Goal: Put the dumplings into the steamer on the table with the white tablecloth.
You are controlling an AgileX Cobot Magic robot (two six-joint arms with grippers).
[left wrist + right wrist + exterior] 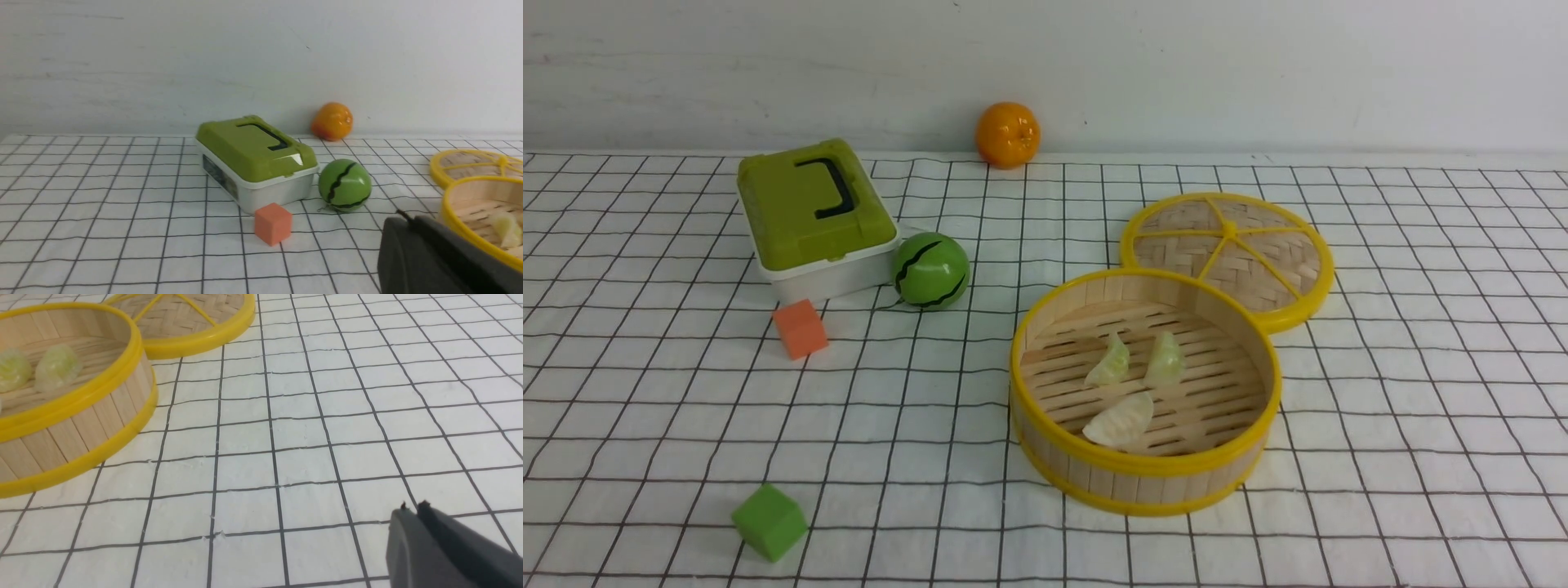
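The steamer (1145, 482) stands on the white tablecloth (1421, 408) right of centre. All three dumplings lie on its slatted floor: two pale green ones (1109, 363) (1165, 359) and the larger whitish one (1121, 421) nearer the front. The steamer's rim (461, 228) and a dumpling (506, 228) show in the left wrist view. Two dumplings (57, 367) (12, 371) and the steamer's wall (81, 433) show in the right wrist view. My left gripper (408, 218) is shut and empty raised high, away from the steamer. My right gripper (412, 506) is shut and empty over bare cloth. Neither gripper shows in the front view.
The flat woven lid (1229, 253) lies behind the steamer, touching it. A green-lidded box (813, 216), a toy watermelon (929, 270), an orange cube (800, 328) and a green cube (769, 521) sit on the left. An orange (1008, 135) rests by the back wall.
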